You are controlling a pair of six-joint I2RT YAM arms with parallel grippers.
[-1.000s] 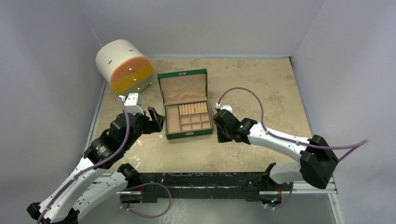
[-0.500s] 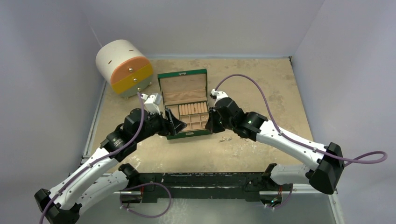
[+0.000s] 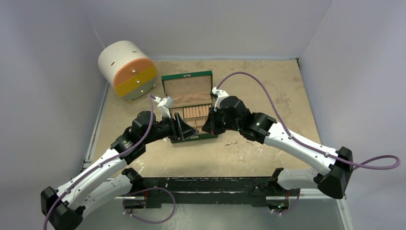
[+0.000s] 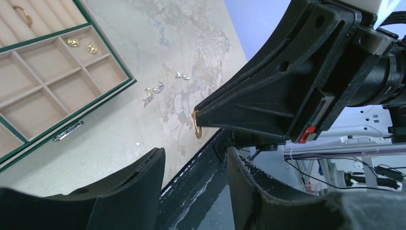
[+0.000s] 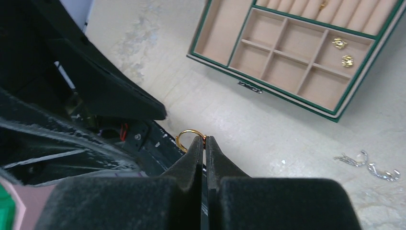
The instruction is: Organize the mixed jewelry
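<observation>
My right gripper (image 5: 205,139) is shut on a thin gold ring (image 5: 189,137) and holds it above the table in front of the green jewelry box (image 3: 187,76). The ring also shows in the left wrist view (image 4: 197,129), at the right fingertips. My left gripper (image 4: 195,153) is open and empty, close to the right gripper (image 3: 207,128) over the box's front left (image 3: 180,126). Two gold earrings (image 5: 343,51) lie in one small compartment. Silver pieces (image 5: 368,165) lie loose on the table right of the box (image 3: 233,142).
A white cylindrical case with orange and yellow drawers (image 3: 127,70) stands at the back left. The box lid stands open. A gold ring (image 4: 23,13) sits in the ring rolls. Grey walls close in three sides; a black rail (image 3: 210,184) runs along the near edge.
Both arms have swung in toward the box's front. My right gripper has come up off the table at the right, uncovering the silver pieces. My left gripper has moved right over the box.
</observation>
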